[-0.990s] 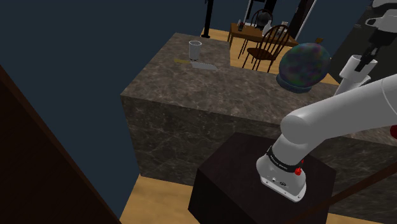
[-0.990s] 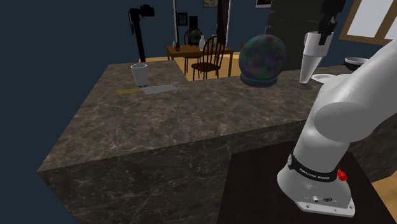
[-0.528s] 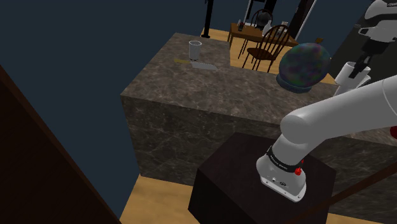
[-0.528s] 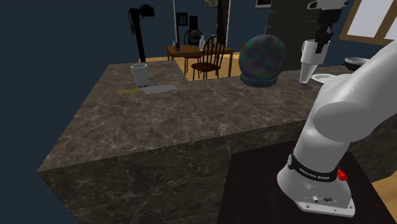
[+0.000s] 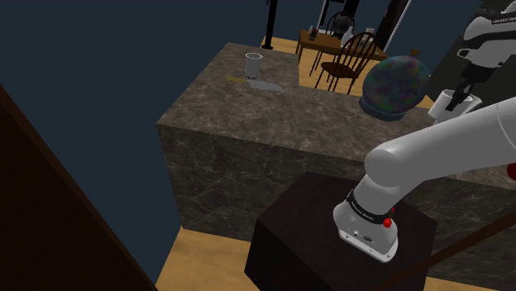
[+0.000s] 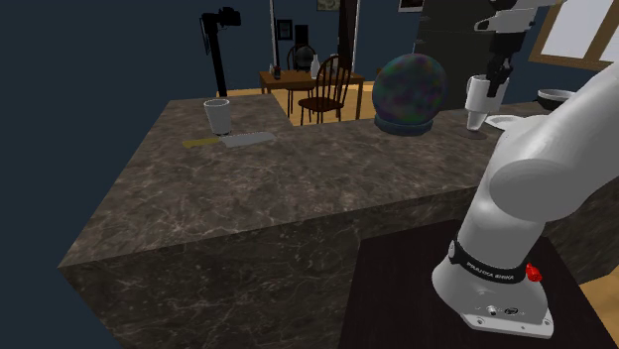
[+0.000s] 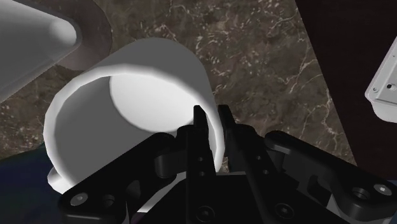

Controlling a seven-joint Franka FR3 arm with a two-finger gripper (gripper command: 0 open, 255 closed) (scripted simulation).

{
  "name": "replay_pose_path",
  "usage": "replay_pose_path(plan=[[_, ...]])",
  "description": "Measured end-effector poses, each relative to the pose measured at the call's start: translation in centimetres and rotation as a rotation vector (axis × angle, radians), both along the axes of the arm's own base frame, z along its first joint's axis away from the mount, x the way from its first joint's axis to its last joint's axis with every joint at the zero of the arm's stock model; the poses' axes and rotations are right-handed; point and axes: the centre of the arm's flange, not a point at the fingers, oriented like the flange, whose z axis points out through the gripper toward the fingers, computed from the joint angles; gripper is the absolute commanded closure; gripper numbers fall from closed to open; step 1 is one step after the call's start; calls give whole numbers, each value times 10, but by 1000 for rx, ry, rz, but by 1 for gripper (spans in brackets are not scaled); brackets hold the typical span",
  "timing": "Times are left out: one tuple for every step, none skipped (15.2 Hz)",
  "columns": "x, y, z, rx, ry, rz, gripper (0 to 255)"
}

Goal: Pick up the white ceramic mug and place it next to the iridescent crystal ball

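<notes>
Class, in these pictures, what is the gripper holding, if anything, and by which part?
The gripper holds the white mug by its wall at the rim, one finger inside the mouth and one outside.

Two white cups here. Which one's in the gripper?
The mug right of the ball in the second exterior view: the gripper clasps its rim. The other cup stands untouched at a far corner of the counter.
</notes>
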Motion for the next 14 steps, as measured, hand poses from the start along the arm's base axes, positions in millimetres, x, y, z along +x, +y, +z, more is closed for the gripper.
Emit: replay_pose_path(plan=[[0,1,-5,0,0,0,255],[0,2,-11,0,0,0,255],[0,2,-16,0,0,0,255],[1,3,-22,0,0,0,255],[0,3,-27,0,0,0,255],[1,2,-32,0,0,0,255],[1,1,-38,0,0,0,255],[1,0,-43,0,0,0,255],[0,1,-47,0,0,0,255],[0,2,-52,0,0,0,255],[0,2,-57,0,0,0,255],[0,1,-64,0,0,0,255],[0,1,-69,0,0,0,255],[0,1,-75,0,0,0,255]])
